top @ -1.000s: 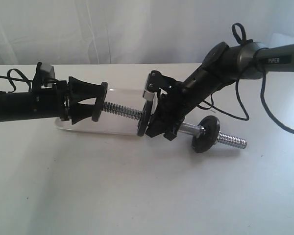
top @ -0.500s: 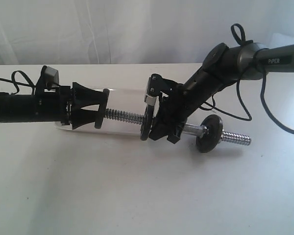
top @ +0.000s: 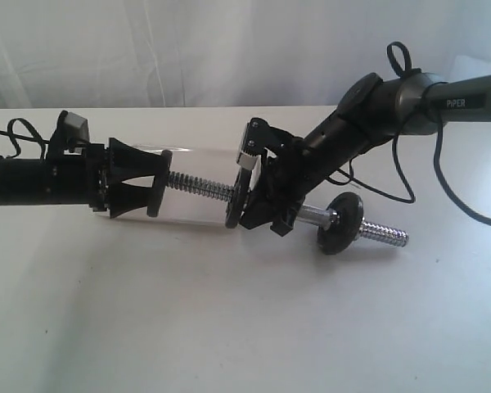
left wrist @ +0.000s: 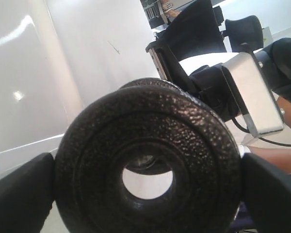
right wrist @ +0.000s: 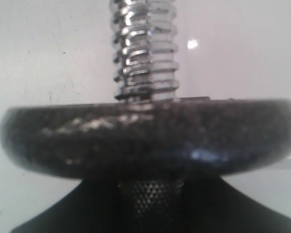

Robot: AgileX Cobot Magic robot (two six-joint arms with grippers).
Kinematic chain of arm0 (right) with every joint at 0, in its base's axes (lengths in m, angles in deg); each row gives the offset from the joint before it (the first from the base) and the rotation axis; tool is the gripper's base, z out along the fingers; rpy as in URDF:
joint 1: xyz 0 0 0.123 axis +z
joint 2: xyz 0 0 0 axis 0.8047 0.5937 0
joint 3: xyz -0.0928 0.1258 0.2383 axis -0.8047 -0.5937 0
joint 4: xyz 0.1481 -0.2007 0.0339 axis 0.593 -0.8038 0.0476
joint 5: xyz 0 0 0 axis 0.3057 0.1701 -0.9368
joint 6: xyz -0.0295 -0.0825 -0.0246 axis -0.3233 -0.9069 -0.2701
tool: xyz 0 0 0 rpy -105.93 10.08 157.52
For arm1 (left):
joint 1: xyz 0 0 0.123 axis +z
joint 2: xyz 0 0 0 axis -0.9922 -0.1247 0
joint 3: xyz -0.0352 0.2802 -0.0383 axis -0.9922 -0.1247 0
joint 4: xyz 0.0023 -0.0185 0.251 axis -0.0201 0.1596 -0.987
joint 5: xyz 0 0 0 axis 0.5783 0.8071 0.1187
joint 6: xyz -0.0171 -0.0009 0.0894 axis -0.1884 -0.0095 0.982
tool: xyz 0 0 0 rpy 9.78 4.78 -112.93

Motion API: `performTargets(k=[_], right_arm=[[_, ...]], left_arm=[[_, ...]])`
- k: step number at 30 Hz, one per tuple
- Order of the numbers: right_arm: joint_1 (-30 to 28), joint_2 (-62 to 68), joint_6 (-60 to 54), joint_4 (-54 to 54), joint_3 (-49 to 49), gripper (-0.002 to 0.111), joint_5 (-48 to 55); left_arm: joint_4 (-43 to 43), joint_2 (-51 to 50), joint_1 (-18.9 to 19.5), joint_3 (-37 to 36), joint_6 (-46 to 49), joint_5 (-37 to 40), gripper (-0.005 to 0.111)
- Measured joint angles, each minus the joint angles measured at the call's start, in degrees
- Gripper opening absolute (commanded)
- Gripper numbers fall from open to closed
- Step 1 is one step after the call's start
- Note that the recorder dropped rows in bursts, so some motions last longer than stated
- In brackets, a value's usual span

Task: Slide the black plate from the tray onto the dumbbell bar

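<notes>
The black plate (top: 157, 193) stands on edge, my left gripper (top: 156, 183) wide open around its rim. In the left wrist view the black plate (left wrist: 194, 145) fills the frame between both fingers (left wrist: 19, 196). The dumbbell bar (top: 203, 188) hangs tilted above the tray (top: 192, 216), its threaded tip right at the plate's face. Through the plate's hole that tip shows at the upper edge, off centre. My right gripper (top: 272, 205) is shut on the bar's knurled middle (right wrist: 150, 194), beside a mounted disc (right wrist: 145, 138). A second disc (top: 341, 221) sits near the bar's far end.
Black cables (top: 409, 176) trail from the right arm onto the white tabletop (top: 245, 319). A white curtain (top: 188, 49) closes off the back. The right arm's links (top: 368, 110) slope down over the bar.
The left gripper pushed the plate right along the bar, then drew back left past its earlier spot. The bar shifted right, then back left and slightly up.
</notes>
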Motion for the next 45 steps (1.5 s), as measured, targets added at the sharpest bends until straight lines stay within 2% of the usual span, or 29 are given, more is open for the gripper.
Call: performTargets(k=[23, 31, 45], right_arm=[[0.0, 0.0, -0.1, 0.59, 0.0, 0.0, -0.03], [0.0, 0.0, -0.27, 0.64, 0.0, 0.0, 0.32], [0.0, 0.0, -1.38, 0.64, 0.0, 0.0, 0.89]], left_arm=[[3.06, -1.48, 0.65, 1.38, -0.54, 0.0, 0.0], [6.27, -3.38, -0.06, 1.68, 2.35, 0.0, 0.0], [6.16, -3.38, -0.39, 2.31, 2.22, 0.0, 0.0]])
